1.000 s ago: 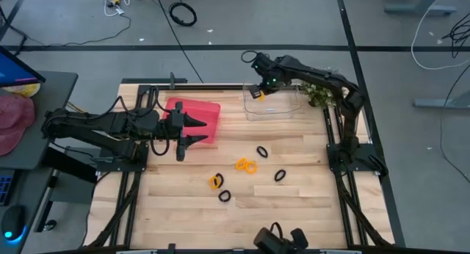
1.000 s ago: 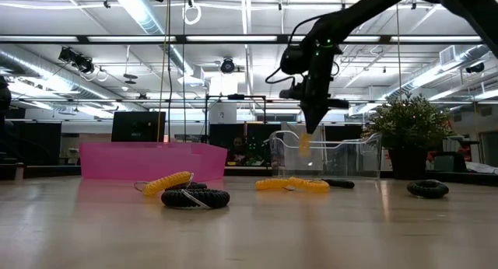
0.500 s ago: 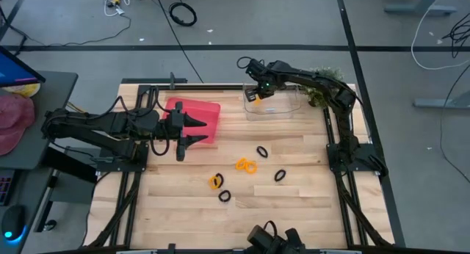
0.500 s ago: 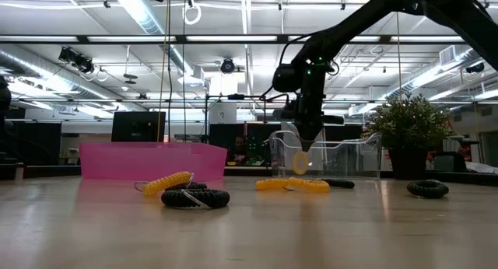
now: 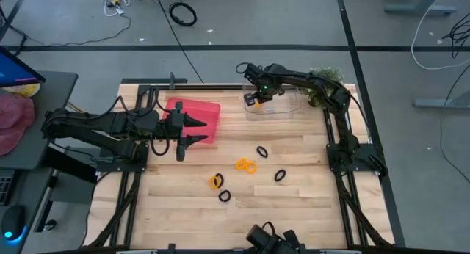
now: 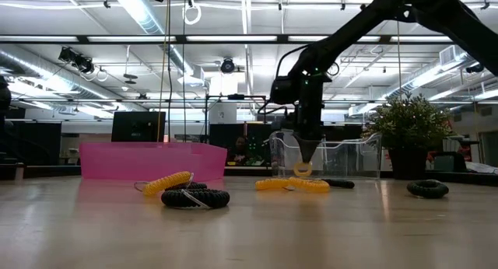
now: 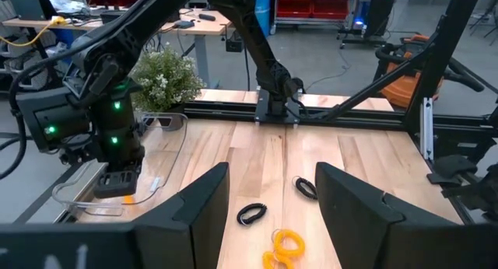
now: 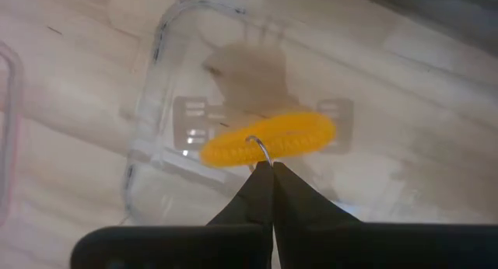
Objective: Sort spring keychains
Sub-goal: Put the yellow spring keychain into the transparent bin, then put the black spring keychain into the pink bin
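- High view first: my right gripper (image 5: 252, 100) is down at the near-left corner of the clear bin (image 5: 283, 109), which sits at the far side of the table (image 5: 308, 202), beside a small potted plant (image 5: 323, 84).
- Right wrist view shows my fingers pinched tight together on the little metal ring (image 8: 259, 149) of an orange spring keychain (image 8: 268, 137); the coil hangs crosswise just under my fingertips, over the clear bin's floor.
- Low view: the same orange keychain (image 6: 302, 169) dangles from my right gripper (image 6: 303, 162), low between the clear walls (image 6: 350, 156). Whether it touches the bottom, I cannot tell.
- My left gripper (image 5: 197, 131) waits over the near edge of the pink bin (image 5: 208, 113), fingers spread wide, nothing between them.
- Left wrist view looks past my two open left fingers (image 7: 204, 199) across the table toward my right arm.
- Out on the open wood, high view: a pair of orange keychains (image 5: 246, 165) lying together mid-table, and another orange one (image 5: 214, 182) nearer the front.
- Black keychains: one (image 5: 262, 151) just beyond the orange pair, one (image 5: 280, 176) to its right, one (image 5: 225, 196) beside the front orange one.
- All of those lie loose on the table, well apart from both bins.
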Action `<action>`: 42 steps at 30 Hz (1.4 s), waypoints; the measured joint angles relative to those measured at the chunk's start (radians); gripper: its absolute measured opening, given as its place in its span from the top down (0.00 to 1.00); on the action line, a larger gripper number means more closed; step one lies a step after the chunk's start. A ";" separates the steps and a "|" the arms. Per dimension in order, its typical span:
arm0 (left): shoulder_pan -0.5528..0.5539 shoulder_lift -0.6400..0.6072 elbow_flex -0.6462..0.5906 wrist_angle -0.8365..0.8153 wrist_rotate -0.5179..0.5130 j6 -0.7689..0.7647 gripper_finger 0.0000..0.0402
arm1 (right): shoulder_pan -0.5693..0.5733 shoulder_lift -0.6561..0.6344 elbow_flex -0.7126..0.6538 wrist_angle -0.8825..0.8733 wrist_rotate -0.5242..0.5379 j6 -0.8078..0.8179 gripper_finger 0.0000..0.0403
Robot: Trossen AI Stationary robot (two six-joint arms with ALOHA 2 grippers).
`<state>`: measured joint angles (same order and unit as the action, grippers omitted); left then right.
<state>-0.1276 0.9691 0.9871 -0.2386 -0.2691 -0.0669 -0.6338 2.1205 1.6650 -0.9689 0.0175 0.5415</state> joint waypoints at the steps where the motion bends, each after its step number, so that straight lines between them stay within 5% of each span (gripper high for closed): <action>1: 0.000 0.000 0.000 0.000 0.000 0.000 0.51 | 0.000 0.003 0.000 0.000 0.000 0.000 1.00; 10: 0.000 0.000 0.000 -0.002 0.000 0.001 0.51 | 0.000 0.004 0.000 0.003 -0.011 -0.032 0.96; 27: 0.000 0.000 0.000 -0.005 0.000 0.002 0.51 | 0.003 -0.145 -0.001 -0.102 -0.018 -0.154 0.49; 42: 0.000 0.000 0.000 -0.006 0.000 0.003 0.51 | 0.122 -0.525 -0.001 -0.258 -0.060 -0.066 0.47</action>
<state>-0.1276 0.9688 0.9871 -0.2443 -0.2691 -0.0643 -0.5118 1.5955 1.6642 -1.2272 -0.0428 0.4760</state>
